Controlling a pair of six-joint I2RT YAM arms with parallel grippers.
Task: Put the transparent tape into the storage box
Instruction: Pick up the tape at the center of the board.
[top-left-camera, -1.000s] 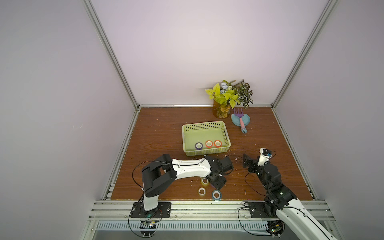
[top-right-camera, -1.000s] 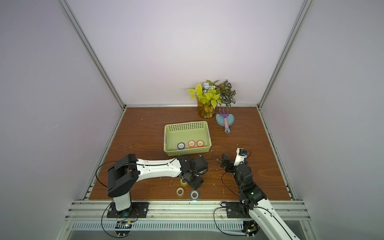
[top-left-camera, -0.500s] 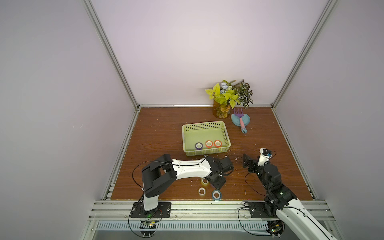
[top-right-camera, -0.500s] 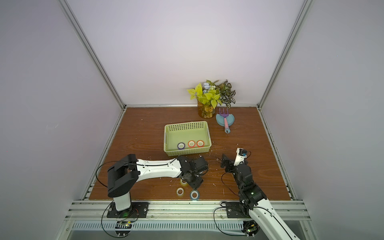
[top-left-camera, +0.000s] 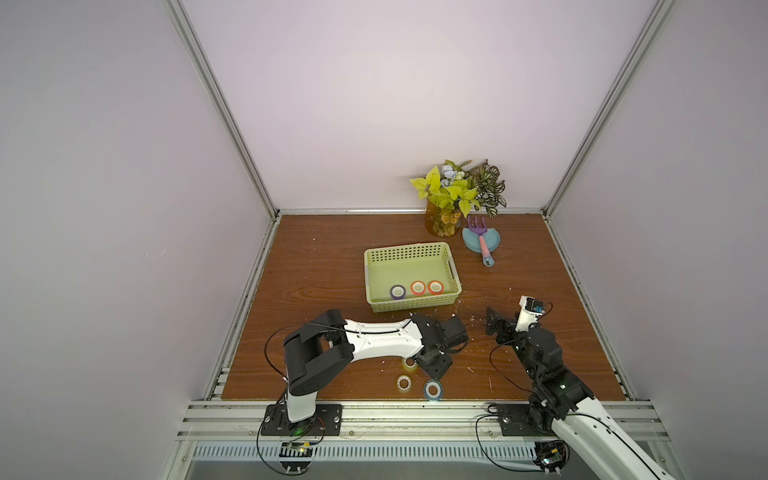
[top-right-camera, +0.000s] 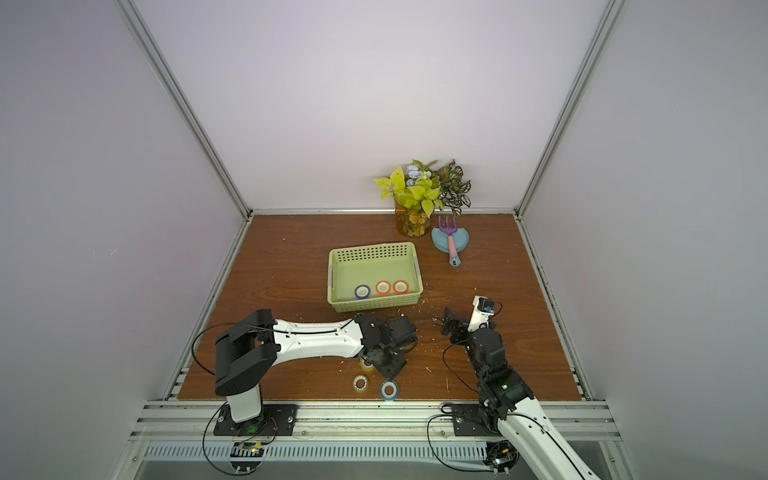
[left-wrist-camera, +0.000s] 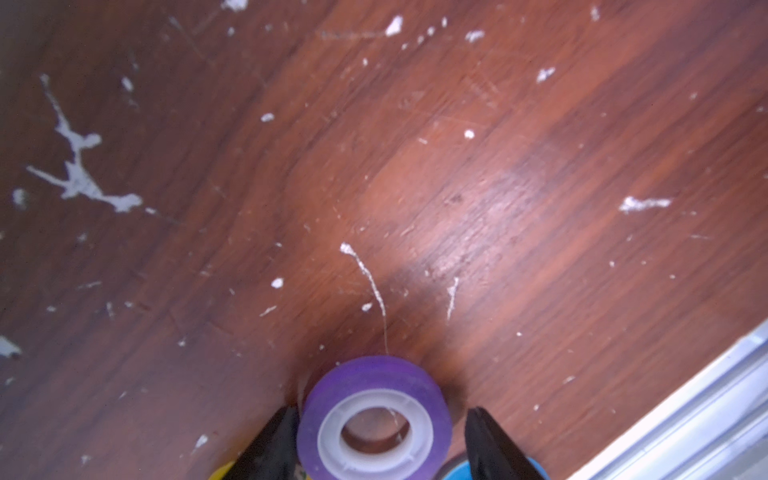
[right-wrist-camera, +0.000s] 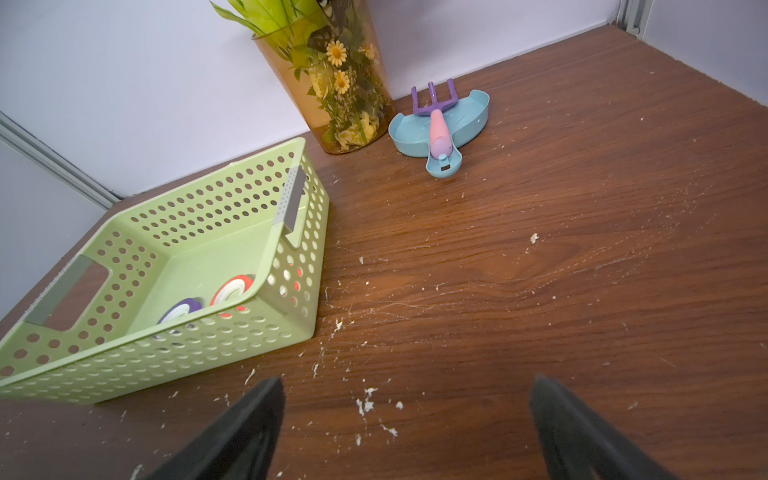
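Note:
Between the black fingers of my left gripper sits a purple transparent tape roll with a white core, on the wood; one finger touches it and the other is close beside it. In both top views that gripper points down near the table's front and hides the roll. The light-green storage box holds a purple roll and two orange rolls. My right gripper hovers open and empty, right of the box.
A yellowish clear roll, a clear roll and a blue roll lie on the table by the left gripper. At the back stand a vase of plants and a blue dish with a rake. White crumbs litter the wood.
Neither arm has visibly moved in the top views. The three loose rolls by the front edge lie where they were.

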